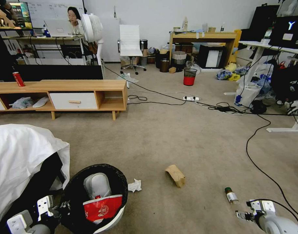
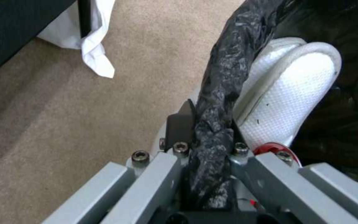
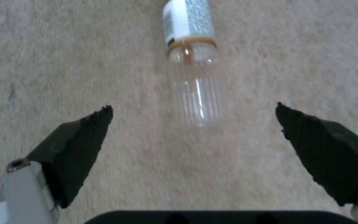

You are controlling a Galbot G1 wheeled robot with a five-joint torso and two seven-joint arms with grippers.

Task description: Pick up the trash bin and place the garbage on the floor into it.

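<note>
Left claw (image 2: pixel 206 137) clenched on the trash bin (image 1: pixel 71 195) rim, bin partly cut off; right claw (image 3: pixel 193 124) released, bottle (image 3: pixel 191 59) at 12 o'clock, cap cut off.

The left gripper (image 1: pixel 54 208) sits at the lower left of the head view, its grey fingers (image 2: pixel 179 124) clamped on the black-bagged rim of the round white plastic trash bin (image 1: pixel 118 182). At the lower right, the right gripper (image 1: pixel 241 214) points down and left, its black-padded fingers (image 3: pixel 79 146) spread wide.
</note>
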